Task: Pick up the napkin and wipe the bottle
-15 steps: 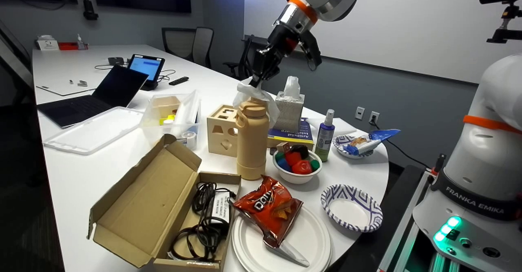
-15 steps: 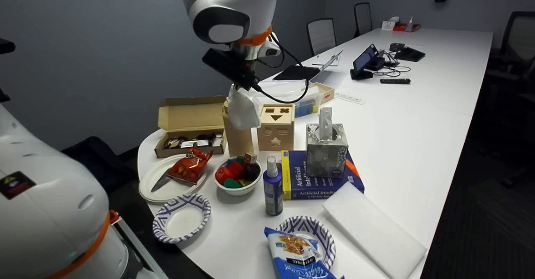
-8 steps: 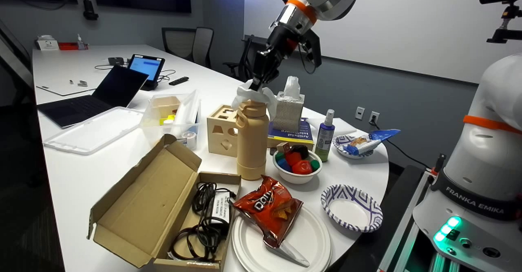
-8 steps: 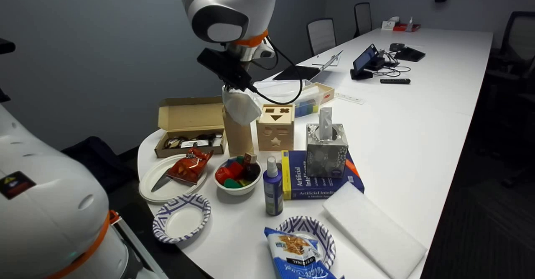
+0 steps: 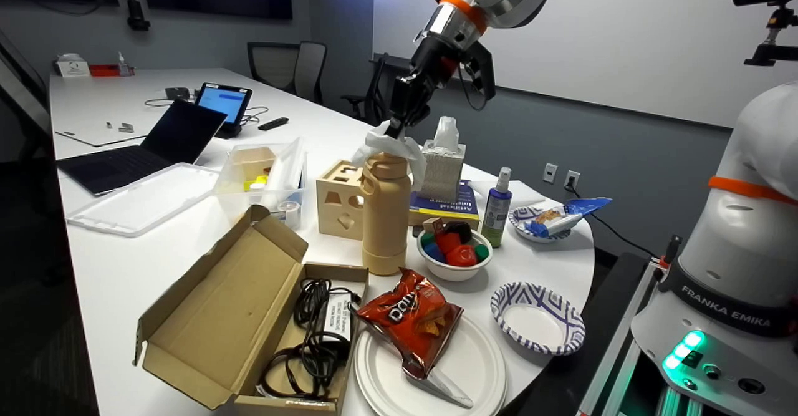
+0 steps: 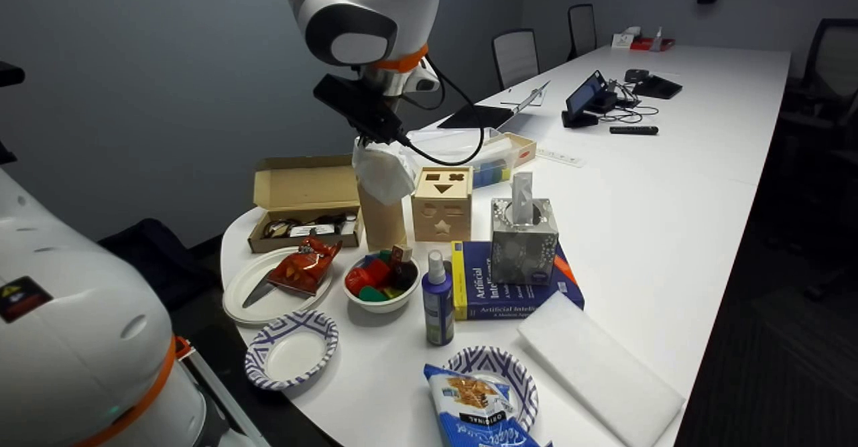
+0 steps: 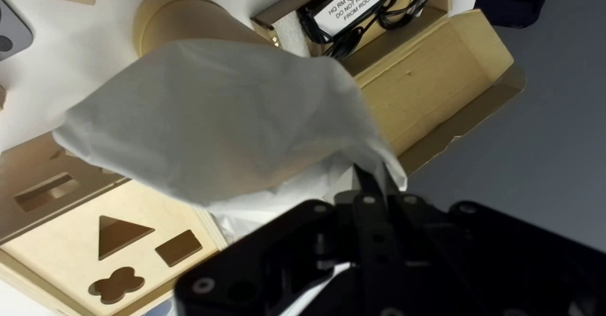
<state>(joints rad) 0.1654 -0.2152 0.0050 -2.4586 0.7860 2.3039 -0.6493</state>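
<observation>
The white napkin [image 7: 222, 112] is being pinched between the fingertips of the gripper [image 5: 394, 131], the fingers being held narrow. Its thin, creased tissue is being draped about the top of the tan bottle [image 5: 384, 222], hanging on the side facing the patterned tissue box [image 6: 524, 252]. The tan bottle is being seen upright, its smooth, opaque cylinder fitted with a loop handle near the cap. Just beside the tan bottle, the pale faces of the wooden shape-sorting cube [image 5: 343, 209] are being pierced by cut-out shapes; near the bottle's foot, coloured blocks [image 5: 461, 255] are being held in a white bowl [image 5: 450, 274].

Little room is being left around the tan bottle, its base being hemmed in by the cube, the bowl, the cardboard box [image 5: 224, 304] and the crinkled red Doritos bag [image 5: 408, 319]. Past the tissue box from the tan bottle, a broad stretch of white table [image 6: 637, 192] is being shown.

In the wrist view, the bottle's upper part is being covered by the napkin, and the cardboard box is being cut off above. In an exterior view, the bottle's cap is being hidden by the napkin, and much of the gripper by the black housing [image 6: 355, 106]. Whether the napkin is being pressed against the bottle cannot be told.
</observation>
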